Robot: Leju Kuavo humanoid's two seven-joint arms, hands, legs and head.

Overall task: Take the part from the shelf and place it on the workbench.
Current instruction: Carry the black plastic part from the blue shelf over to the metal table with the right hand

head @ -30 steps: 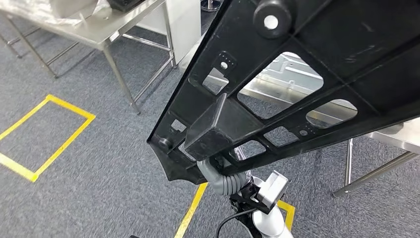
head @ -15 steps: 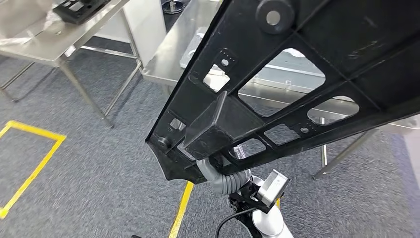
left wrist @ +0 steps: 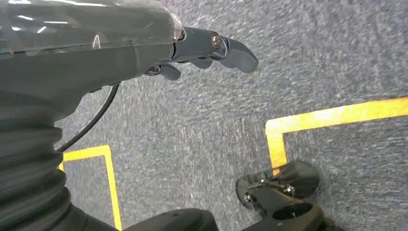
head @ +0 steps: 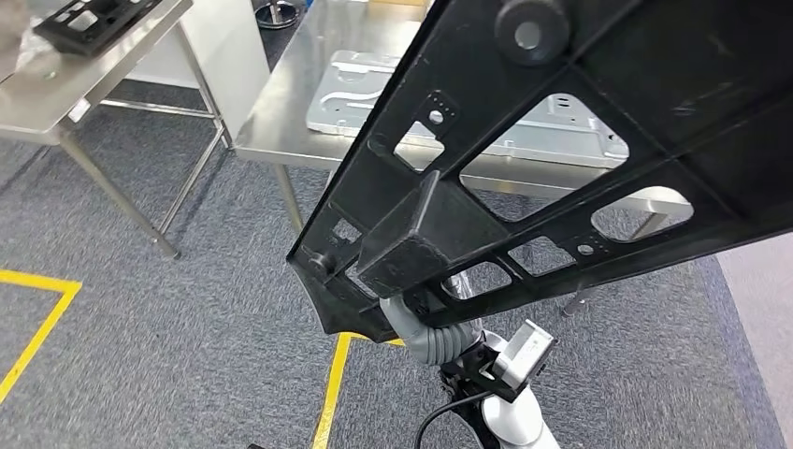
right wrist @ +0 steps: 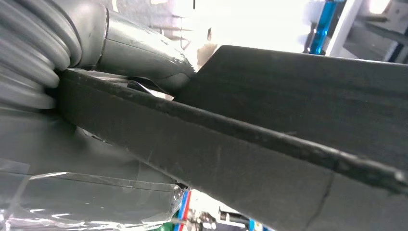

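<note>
A large black plastic part (head: 608, 122) with cut-out windows and a boxy block slants across the head view, raised above the floor. My right hand (head: 404, 323) grips its lower edge from beneath, with the grey ribbed wrist just below. In the right wrist view the thumb (right wrist: 139, 53) presses on the part's (right wrist: 288, 144) dark edge. The steel workbench (head: 281, 122) stands ahead, partly hidden behind the part. My left hand (left wrist: 144, 48) hangs over the grey carpet and holds nothing, its fingers (left wrist: 235, 50) loosely extended.
A silver metal panel (head: 365, 89) lies on the workbench. A second steel table (head: 56, 112) at the left carries another black part (head: 84, 14). A white cabinet (head: 229, 47) stands between the tables. Yellow tape lines (head: 329, 393) mark the carpet.
The whole picture has shifted: the camera has moved toward the workbench, which now shows larger and more central. The black part stays in my right hand at the same tilt.
</note>
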